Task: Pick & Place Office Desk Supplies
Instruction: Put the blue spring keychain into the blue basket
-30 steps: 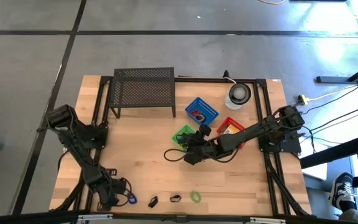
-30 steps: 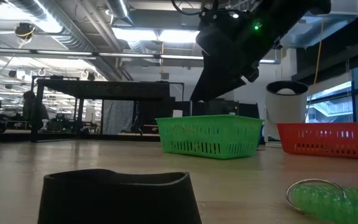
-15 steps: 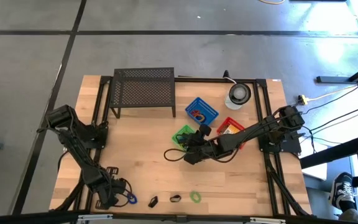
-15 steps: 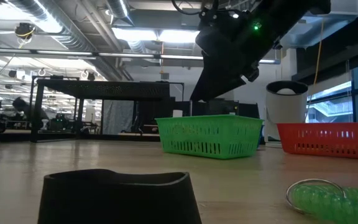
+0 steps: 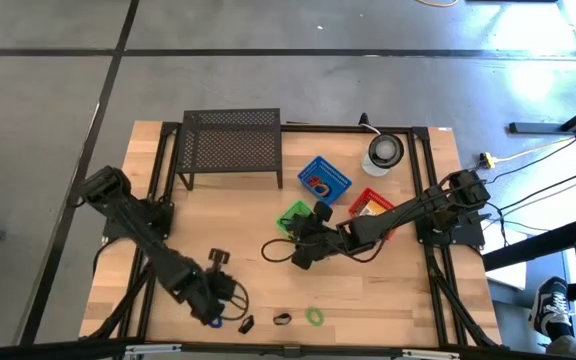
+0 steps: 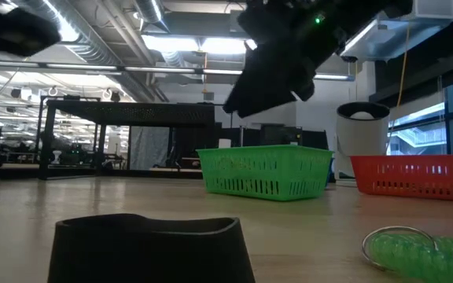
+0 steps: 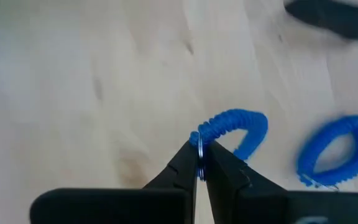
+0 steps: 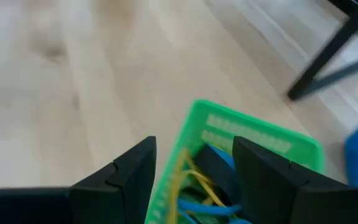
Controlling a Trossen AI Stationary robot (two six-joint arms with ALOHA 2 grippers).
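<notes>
In the left wrist view my left gripper (image 7: 199,144) is shut on a blue coiled loop (image 7: 238,127); in the high view it stands over the table's near left part (image 5: 215,308). A second blue loop (image 7: 334,158) lies flat on the wood beside it. My right gripper (image 5: 303,252) hangs open over the near rim of the green basket (image 8: 253,149), which holds blue and yellow loops. Two small black clips (image 5: 247,323) (image 5: 282,319) and a green coiled loop (image 5: 314,316) lie near the front edge. My left gripper pinches one end of the blue coiled loop (image 7: 205,132) between its two fingertips, where a thin metal ring (image 7: 199,163) hangs on the coil. The fingers come steeply from above. The rest of the loop curves out beyond the fingertips and looks clear of the wood.
A blue basket (image 5: 324,178) and a red basket (image 5: 371,205) stand behind and right of the green one. The black mesh rack (image 5: 231,145) is at the far edge, with the round white and grey object (image 5: 384,150) at the far right. Bare wood lies in the middle.
My left gripper has risen and swung from the near left corner toward the table's middle, turning as it went. A blue loop has come up off the wood with it. My right gripper has tipped up a little over the green basket.
</notes>
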